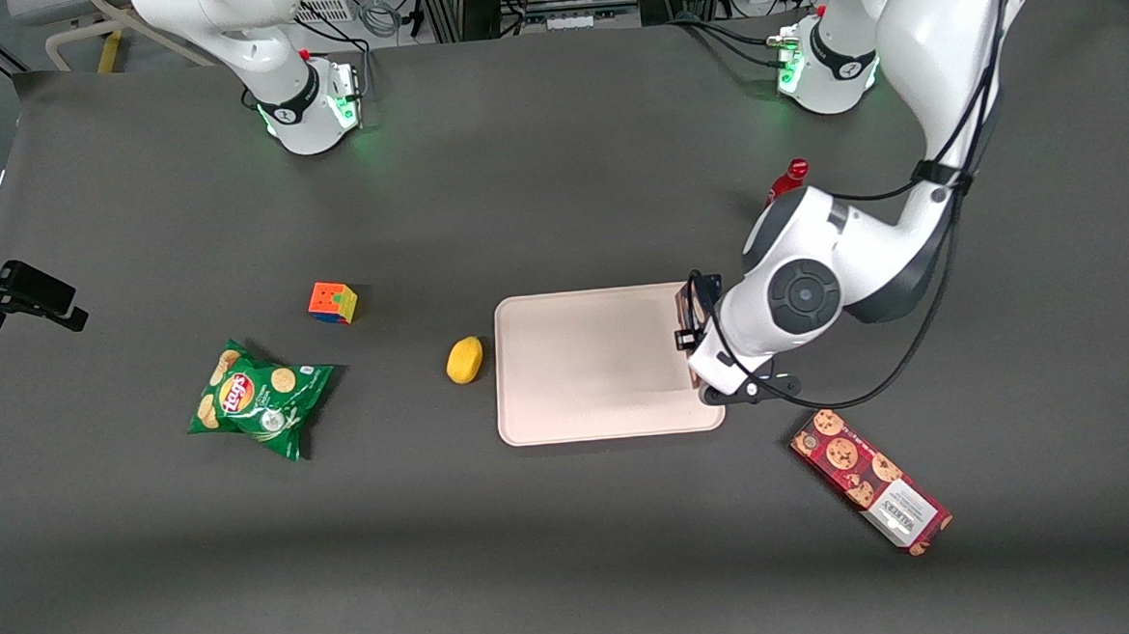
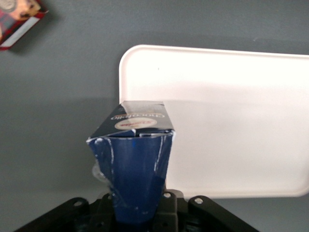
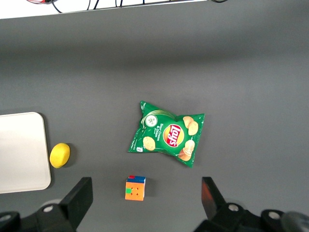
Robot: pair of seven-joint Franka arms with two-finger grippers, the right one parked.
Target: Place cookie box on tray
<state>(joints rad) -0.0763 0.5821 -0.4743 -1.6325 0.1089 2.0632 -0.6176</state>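
My left gripper (image 2: 137, 215) is shut on the cookie box (image 2: 137, 164), a narrow navy-blue carton squeezed in where the jaws hold it. Its end flap with a white-and-red oval logo points away from the wrist. The carton hangs over the rim of the pale pinkish-beige tray (image 2: 231, 121), partly above the tray and partly above the dark table. In the front view the gripper (image 1: 697, 349) sits at the edge of the tray (image 1: 586, 364) toward the working arm's end, and the arm hides most of the carton (image 1: 686, 303).
A larger red cookie box (image 1: 870, 480) lies nearer the front camera than the gripper. A red-capped bottle (image 1: 789, 178) stands farther back by the arm. A lemon (image 1: 464, 360), a cube puzzle (image 1: 333, 302) and a green chips bag (image 1: 258, 398) lie toward the parked arm's end.
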